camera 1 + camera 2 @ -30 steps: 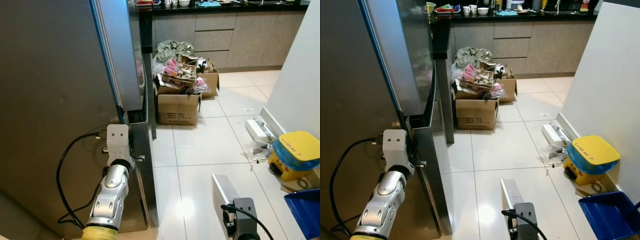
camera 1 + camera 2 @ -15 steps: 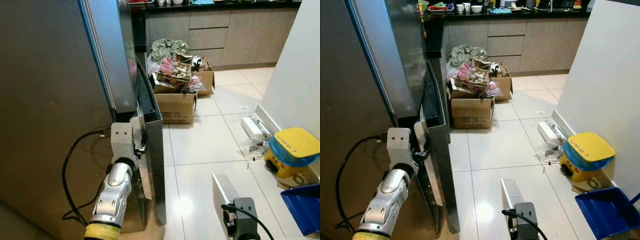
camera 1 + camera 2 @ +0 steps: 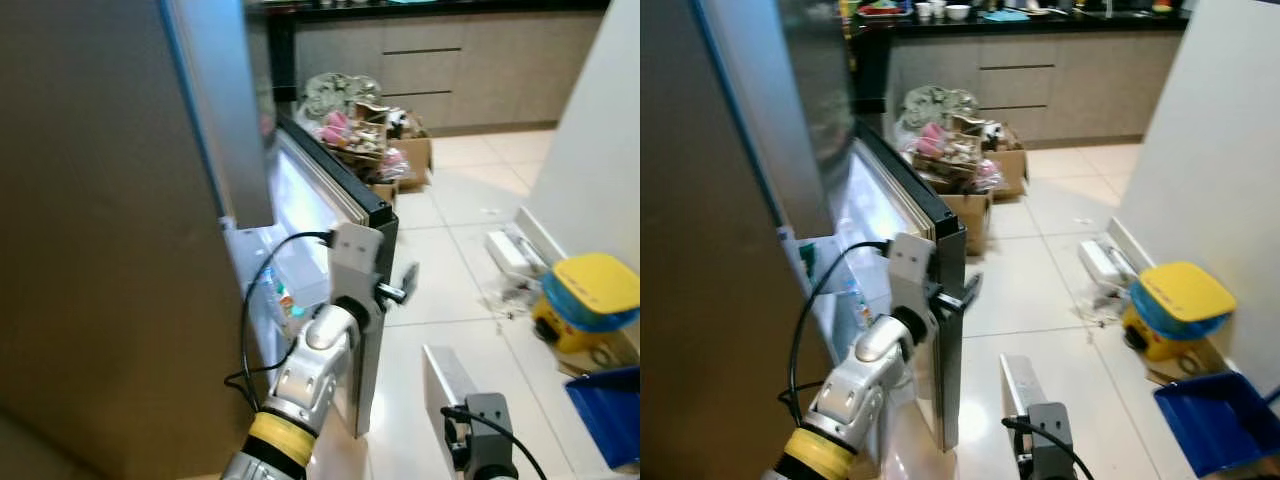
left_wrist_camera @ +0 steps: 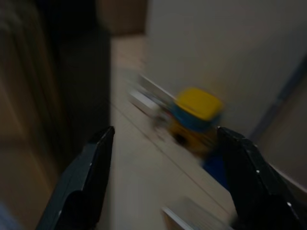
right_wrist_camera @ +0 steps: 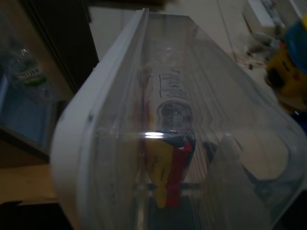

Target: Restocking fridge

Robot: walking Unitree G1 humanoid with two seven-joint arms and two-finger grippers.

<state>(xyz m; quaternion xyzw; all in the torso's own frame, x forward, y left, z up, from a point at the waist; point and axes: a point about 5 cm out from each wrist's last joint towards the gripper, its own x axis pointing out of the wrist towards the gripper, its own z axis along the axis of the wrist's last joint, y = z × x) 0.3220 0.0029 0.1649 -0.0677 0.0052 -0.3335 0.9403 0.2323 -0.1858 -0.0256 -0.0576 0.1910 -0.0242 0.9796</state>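
The fridge door (image 3: 335,205) stands partly swung out from the tall grey fridge front (image 3: 100,220), and lit shelves with a few bottles (image 3: 283,300) show in the gap behind it. The left gripper (image 3: 400,285) sits at the door's outer edge, its black fingers (image 4: 81,182) spread wide with nothing between them; the wrist picture is blurred, and past the fingers it takes in the tiled floor and a yellow and blue object (image 4: 196,115).

The right gripper (image 5: 168,201) is low at the front, holding a clear plastic container (image 5: 172,124) with a white rim; whether its fingers are clamped or loose I cannot tell. Inside the container lies a bottle with a red and yellow label (image 5: 170,158).

Across the tiled floor (image 3: 450,260), cardboard boxes (image 3: 965,165) stuffed with odds and ends stand beside the dark kitchen counter (image 3: 1040,20). A yellow bin with a blue liner (image 3: 1215,420) sits near the white wall (image 3: 1200,150).
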